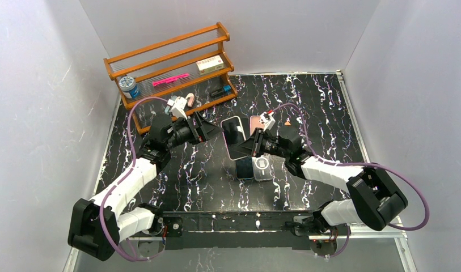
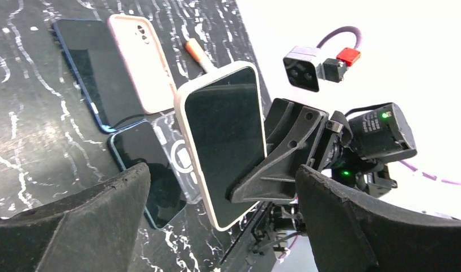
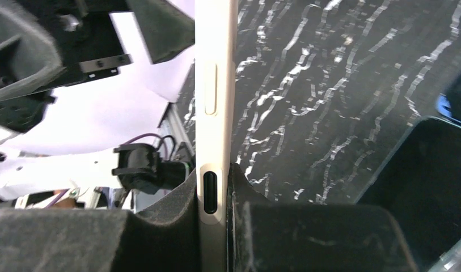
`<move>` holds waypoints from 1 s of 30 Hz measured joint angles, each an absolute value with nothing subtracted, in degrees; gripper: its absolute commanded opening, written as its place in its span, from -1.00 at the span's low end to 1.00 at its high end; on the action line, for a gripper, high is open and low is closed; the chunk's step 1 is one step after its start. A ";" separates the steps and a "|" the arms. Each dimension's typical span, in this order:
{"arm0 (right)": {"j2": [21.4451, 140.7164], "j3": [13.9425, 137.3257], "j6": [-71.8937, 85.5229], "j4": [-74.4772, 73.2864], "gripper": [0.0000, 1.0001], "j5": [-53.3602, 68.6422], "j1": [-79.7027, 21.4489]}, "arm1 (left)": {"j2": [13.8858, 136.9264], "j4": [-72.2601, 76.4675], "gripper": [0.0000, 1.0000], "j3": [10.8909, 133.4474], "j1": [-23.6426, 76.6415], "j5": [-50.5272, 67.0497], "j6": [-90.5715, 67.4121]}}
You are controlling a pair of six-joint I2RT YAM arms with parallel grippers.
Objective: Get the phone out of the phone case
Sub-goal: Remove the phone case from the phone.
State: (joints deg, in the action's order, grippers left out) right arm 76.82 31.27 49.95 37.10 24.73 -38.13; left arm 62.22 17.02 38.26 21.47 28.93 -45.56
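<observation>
A phone in a cream case is held upright above the table, its dark screen facing my left wrist camera. My right gripper is shut on its lower end. In the right wrist view the case edge stands vertically between the two pads, with my right gripper clamped round a side slot. My left gripper is open just left of the phone and not touching it. In the left wrist view its gripper has both jaws spread wide on either side of the phone.
Under the held phone lie a dark teal phone, a clear case, an empty pink phone case, a blue phone and an orange stick. A wooden rack stands at the back left.
</observation>
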 measured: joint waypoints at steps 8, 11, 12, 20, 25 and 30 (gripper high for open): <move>75.83 31.24 53.71 45.23 -0.97 32.97 -37.93 | 63.24 24.60 0.86 38.17 21.63 34.74 -49.91; 75.83 31.24 55.16 47.35 -0.97 34.70 -37.93 | 63.24 26.68 0.74 38.15 22.20 35.42 -51.22; 75.83 31.24 55.57 48.14 -0.97 35.18 -37.93 | 63.24 27.42 0.68 38.11 22.59 35.44 -51.62; 76.42 31.27 58.28 53.04 -0.97 38.26 -37.93 | 63.48 33.56 0.22 37.78 26.22 35.99 -55.22; 77.76 31.29 60.23 57.23 -0.97 40.60 -37.87 | 63.53 35.99 -0.09 37.08 27.29 35.09 -56.66; 79.00 31.35 61.73 61.30 -0.97 42.48 -37.87 | 63.86 37.76 -0.49 37.08 28.58 34.06 -57.39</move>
State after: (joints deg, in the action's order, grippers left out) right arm 79.00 31.35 61.73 61.30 42.48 -37.87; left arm 63.86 37.76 37.08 28.58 34.06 -57.39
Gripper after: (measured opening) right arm 0.214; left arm 0.375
